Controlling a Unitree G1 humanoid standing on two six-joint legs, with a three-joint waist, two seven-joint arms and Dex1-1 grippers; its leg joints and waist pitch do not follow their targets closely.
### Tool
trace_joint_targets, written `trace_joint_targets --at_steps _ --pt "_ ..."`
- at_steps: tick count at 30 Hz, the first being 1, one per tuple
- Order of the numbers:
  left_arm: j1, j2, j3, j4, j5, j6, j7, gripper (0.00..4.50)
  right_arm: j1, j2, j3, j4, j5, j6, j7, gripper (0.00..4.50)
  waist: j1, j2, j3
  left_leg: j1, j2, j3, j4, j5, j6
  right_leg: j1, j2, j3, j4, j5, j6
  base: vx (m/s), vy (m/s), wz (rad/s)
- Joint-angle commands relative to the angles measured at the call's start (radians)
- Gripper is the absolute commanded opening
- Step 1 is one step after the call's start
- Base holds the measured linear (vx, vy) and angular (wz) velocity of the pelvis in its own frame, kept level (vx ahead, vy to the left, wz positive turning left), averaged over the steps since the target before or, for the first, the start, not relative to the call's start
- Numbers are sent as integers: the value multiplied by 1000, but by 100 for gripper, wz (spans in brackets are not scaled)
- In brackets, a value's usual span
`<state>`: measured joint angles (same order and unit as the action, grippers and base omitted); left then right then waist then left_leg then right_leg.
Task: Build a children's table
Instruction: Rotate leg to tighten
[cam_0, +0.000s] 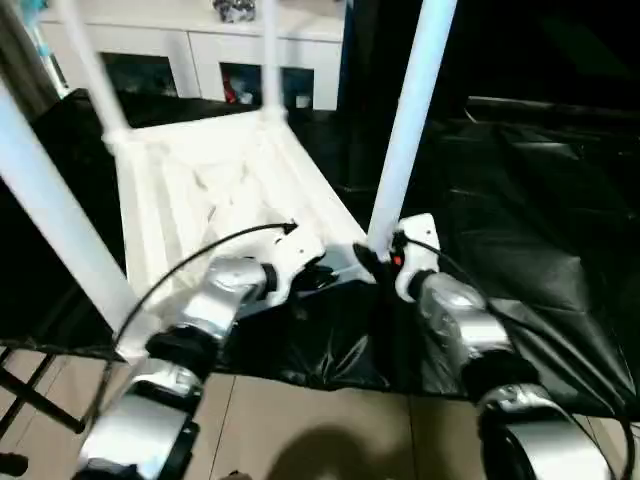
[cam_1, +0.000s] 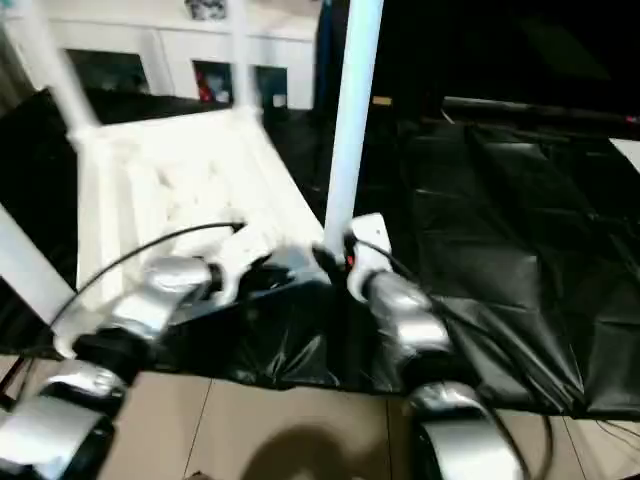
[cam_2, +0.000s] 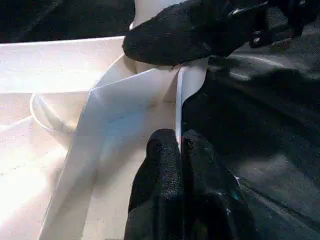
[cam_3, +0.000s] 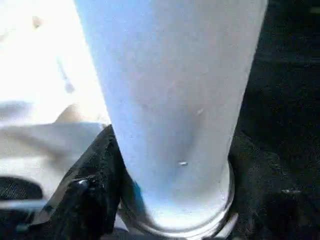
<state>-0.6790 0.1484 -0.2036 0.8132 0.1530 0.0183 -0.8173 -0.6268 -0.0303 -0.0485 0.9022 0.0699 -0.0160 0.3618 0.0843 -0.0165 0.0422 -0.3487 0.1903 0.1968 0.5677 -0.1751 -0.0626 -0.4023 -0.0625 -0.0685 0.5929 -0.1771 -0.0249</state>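
Children's table (cam_0: 215, 190) lay upside down on black sheet (cam_0: 520, 260), legs up. Left gripper (cam_2: 178, 146) pinched thin edge of tabletop rim near corner. Right gripper (cam_0: 378, 258) clasped base of near-right leg (cam_0: 408, 120) at its socket. No legible writing seen. White cabinet (cam_0: 200, 50) behind; tan floor (cam_0: 330, 425) in front.

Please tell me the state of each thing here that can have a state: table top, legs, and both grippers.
Table top: upside down, ribbed underside facing up.
Near right leg: upright, seated in its corner socket.
Other three legs: upright at their corners.
Left gripper: shut on table top rim.
Right gripper: shut on near right leg's base.
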Motion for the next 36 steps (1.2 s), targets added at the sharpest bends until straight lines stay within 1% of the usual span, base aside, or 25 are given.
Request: trace_joint_targets --at_steps 1,2,3,4,5,6,8,9,12,14,15,16,17,20,22,23,24,25,26,29,31,32,33,34,36 --pt "-28 -94 -34 -31 -33 -33 -5 0 -4 89 92 35 -39 7 77 334 1 -4 -49 9 43 -29 -67 -299 16 34 -94 51 -97 -426 -127 0 0 0" --pt "-27 -94 -35 -34 -33 -31 -9 0 -3 87 93 31 -37 4 93 334 3 -4 -51 6 45 -26 -66 -272 25 36 -91 53 -88 -355 -147 0 0 0" --pt "-28 -95 -34 -31 -32 -32 -4 0 -5 89 92 36 -39 -1 89 354 4 -3 -51 6 44 -25 -65 -268 27 36 -91 53 -86 -339 -153 0 0 0" --pt "-23 -87 -35 -34 -33 -33 -20 0 -6 83 85 39 -33 -1 102 354 5 -6 -52 6 43 -24 -64 -262 32 38 -91 53 -84 -323 -161 0 0 0" --pt "-17 -73 -38 -38 -35 -38 -42 0 -9 68 85 47 -38 -13 117 378 6 -7 -52 6 43 -23 -63 -258 37 39 -93 53 -83 -321 -165 0 0 0" --pt "-13 -65 -39 -41 -36 -40 -53 0 -9 59 87 48 -41 -20 127 378 6 -6 -52 3 43 -23 -63 -248 41 42 -94 53 -82 -315 -167 0 0 0" --pt "3 -37 -45 -61 -43 -40 -105 0 -12 23 98 62 -48 -38 171 400 7 -6 -53 2 44 -24 -63 -241 44 44 -93 52 -81 -312 -168 0 0 0" --pt "4 -35 -45 -63 -43 -40 -109 0 -12 21 100 63 -49 -39 176 400 7 -5 -52 3 45 -23 -63 -242 46 43 -94 52 -81 -315 -170 0 0 0" --pt "27 21 -54 -89 -54 -47 -199 0 -10 -48 127 75 -80 -83 297 400 8 -7 -51 3 47 -23 -63 -247 49 42 -95 52 -81 -319 -177 0 0 0" --pt "31 40 -52 -93 -58 -51 -226 0 -7 -70 133 67 -79 -91 353 400 12 -8 -51 2 49 -21 -63 -245 54 43 -94 53 -79 -311 -179 0 0 0" --pt "32 48 -51 -93 -60 -54 -238 0 -4 -80 137 61 -77 -97 382 400 12 -6 -51 1 51 -22 -64 -238 52 44 -91 51 -74 -293 -184 0 0 0" --pt "33 57 -50 -93 -63 -59 -252 0 0 -91 143 53 -76 -110 413 400 12 -10 -51 1 52 -21 -64 -240 53 44 -90 50 -74 -286 -186 0 0 0" --pt "35 72 -47 -93 -70 -66 -278 0 10 -109 151 31 -64 -119 485 400 14 -8 -51 3 53 -21 -63 -239 53 45 -90 50 -71 -273 -192 0 0 0" --pt "35 108 -46 -91 -78 -85 -337 0 37 -150 174 -27 -29 -110 647 400 23 -10 -53 0 54 -18 -60 -221 68 48 -92 51 -66 -242 -197 0 0 0" --pt "36 122 -43 -95 -86 -85 -365 0 51 -169 190 -57 -12 -94 721 400 28 -10 -52 1 55 -18 -60 -216 72 46 -92 51 -67 -240 -197 0 0 0" --pt "36 127 -41 -97 -90 -82 -376 0 58 -177 196 -70 -5 -86 754 400 31 -13 -53 1 54 -17 -58 -209 73 48 -91 51 -64 -236 -199 0 0 0" --pt "34 142 -40 -97 -97 -85 -400 0 76 -200 216 -109 11 -67 834 400 34 -13 -52 2 54 -17 -59 -204 77 47 -89 51 -65 -228 -200 0 0 0" --pt "34 143 -40 -97 -97 -86 -403 0 79 -202 218 -113 12 -66 843 400 37 -13 -54 3 55 -17 -57 -200 79 47 -91 51 -63 -221 -201 0 0 0" --pt "33 153 -41 -96 -101 -92 -418 0 95 -219 234 -146 24 -56 898 377 38 -13 -53 2 56 -17 -58 -196 80 46 -90 51 -63 -211 -206 0 0 0" --pt "35 167 -42 -97 -112 -97 -458 0 122 -247 257 -202 40 -22 988 364 46 -14 -52 4 55 -16 -58 -198 78 46 -91 51 -64 -224 -203 0 0 0" --pt "36 170 -42 -98 -115 -99 -469 0 131 -256 265 -218 38 -14 1010 352 53 -12 -52 5 56 -16 -57 -200 75 45 -93 52 -65 -234 -200 0 0 0" --pt "37 172 -43 -98 -116 -100 -475 0 135 -260 269 -227 37 -10 1020 330 56 -14 -52 6 56 -17 -58 -206 71 44 -93 51 -67 -249 -195 0 0 0" --pt "38 175 -44 -100 -118 -102 -484 0 141 -266 275 -236 33 -9 1028 326 57 -14 -52 6 57 -17 -58 -207 68 44 -93 51 -67 -253 -194 0 0 0" --pt "40 179 -44 -101 -119 -104 -492 0 147 -271 279 -248 34 -4 1032 324 57 -10 -52 7 56 -18 -60 -212 61 44 -93 51 -68 -262 -189 0 0 0" --pt "42 183 -45 -101 -121 -105 -500 0 153 -274 282 -259 35 2 1034 304 57 -11 -53 7 56 -19 -60 -216 53 44 -92 51 -68 -261 -187 0 0 0"
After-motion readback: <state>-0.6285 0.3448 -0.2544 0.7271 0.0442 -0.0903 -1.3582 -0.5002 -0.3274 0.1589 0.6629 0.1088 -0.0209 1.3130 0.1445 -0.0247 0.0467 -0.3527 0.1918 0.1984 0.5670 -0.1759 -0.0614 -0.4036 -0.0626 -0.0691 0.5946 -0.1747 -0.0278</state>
